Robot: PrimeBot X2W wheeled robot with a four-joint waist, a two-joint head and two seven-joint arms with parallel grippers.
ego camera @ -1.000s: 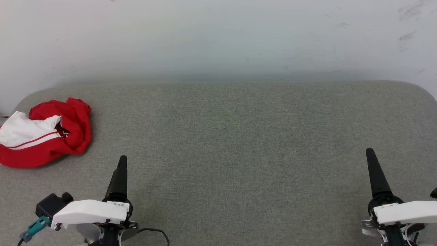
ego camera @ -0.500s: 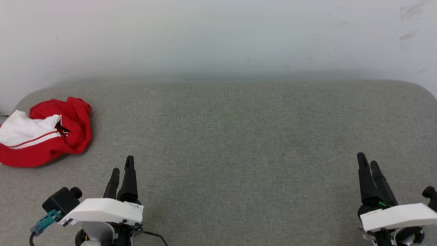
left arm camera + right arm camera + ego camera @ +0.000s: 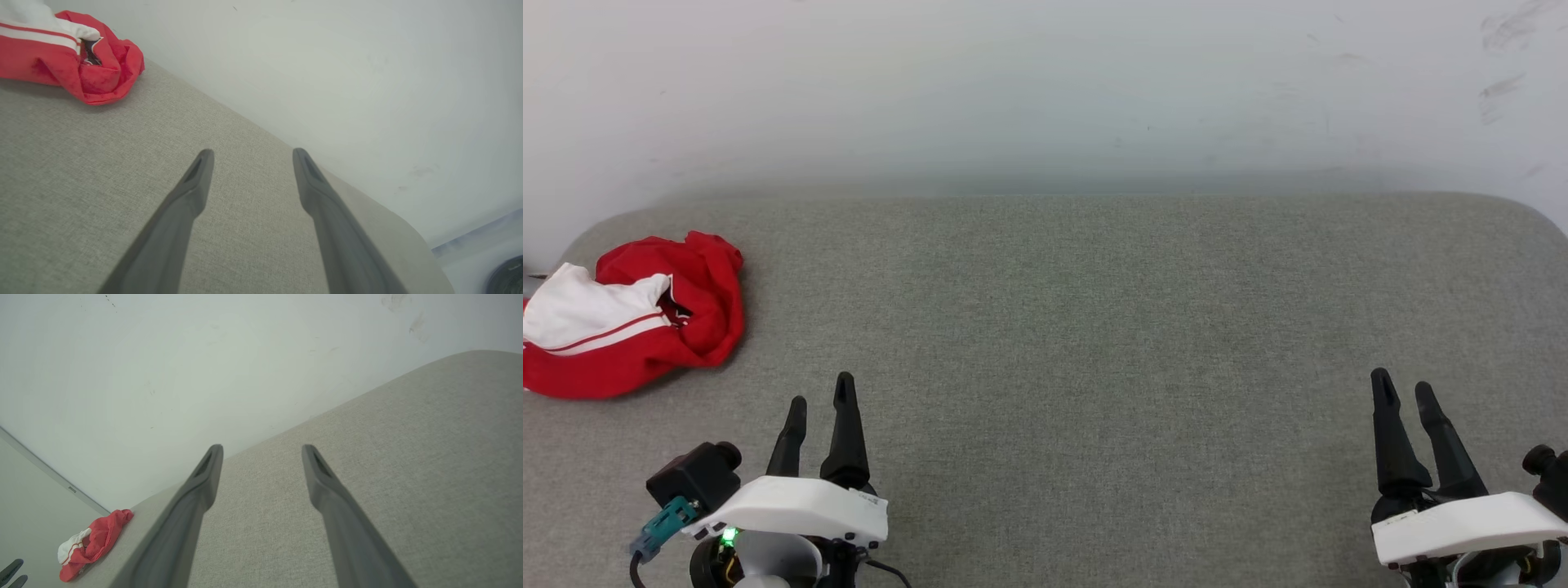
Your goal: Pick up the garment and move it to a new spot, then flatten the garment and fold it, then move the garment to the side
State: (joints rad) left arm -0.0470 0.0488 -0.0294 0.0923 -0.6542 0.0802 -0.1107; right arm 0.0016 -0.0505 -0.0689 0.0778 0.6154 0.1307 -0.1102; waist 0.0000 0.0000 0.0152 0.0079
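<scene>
Crumpled garment (image 3: 629, 327) at left end of grey cushion (image 3: 1094, 327), wall (image 3: 1045, 82) behind. Path between clear. Left gripper (image 3: 820, 390) and right gripper (image 3: 1402, 381): fingers parted, empty.

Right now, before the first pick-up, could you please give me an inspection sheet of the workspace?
Surface: grey fabric surface, flat, with rounded far corners.
Job's things: garment, red and white, crumpled in a heap at the surface's left edge; not flattened or folded.
Clutter: nothing seen.
Grippers: left gripper open and holding nothing, short of the garment; right gripper open and holding nothing, at the near right.
Cables: dark cable loops by the left arm's base; teal connector beside its wrist.
Surroundings: white wall behind the surface, with scuff marks at the upper right.
</scene>
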